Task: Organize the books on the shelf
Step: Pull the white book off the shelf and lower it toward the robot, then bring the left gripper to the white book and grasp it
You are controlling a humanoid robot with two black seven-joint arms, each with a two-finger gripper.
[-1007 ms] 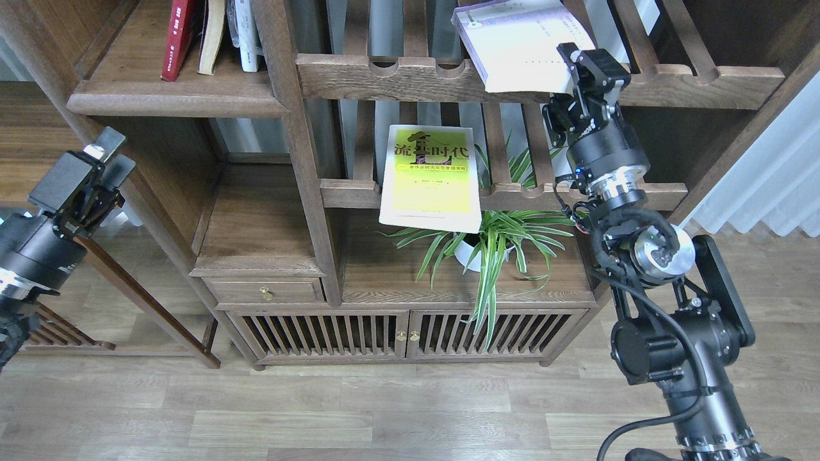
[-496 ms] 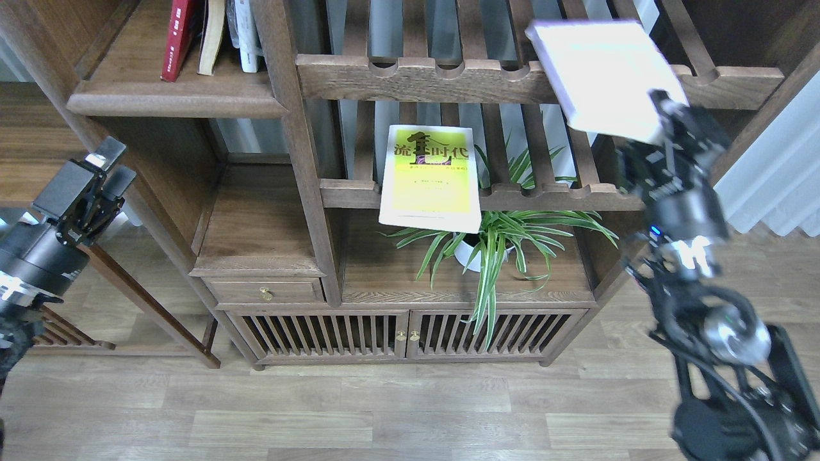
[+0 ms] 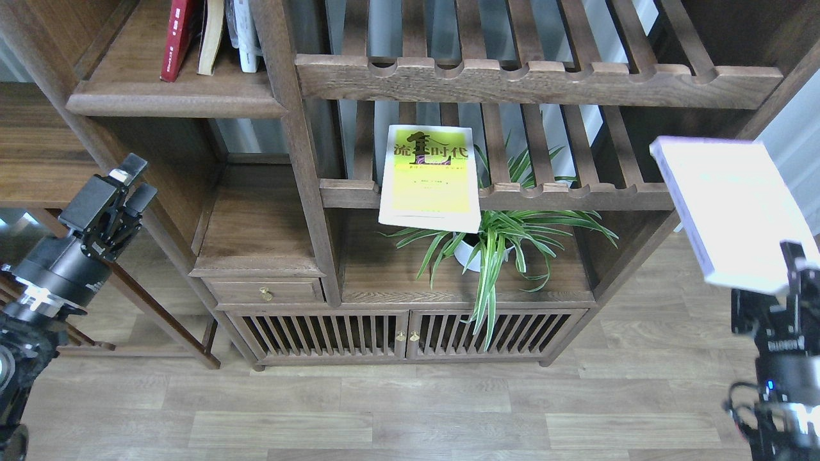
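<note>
Right now the right gripper is pinching the white book by its near edge, holding it up in the air at the right of the view, well apart from the shelf. Only that one edge is being gripped, so the thin paperback is likely to sag or pivot between the fingers, and a quick swing across the racks could be knocking its free corner against a notched rail. The yellow book is lying on the lower slatted rack, overhanging the front rail above the plant; a brush from the passing arm could be tipping it off. The red book is standing on the shelf beside two other spines. The left gripper is hanging free near the cabinet's left side, empty, its fingers spread. The shelf is solid dark plank with a thick rounded lip; the covers look smooth and slippery, the wood matte and grainy.
</note>
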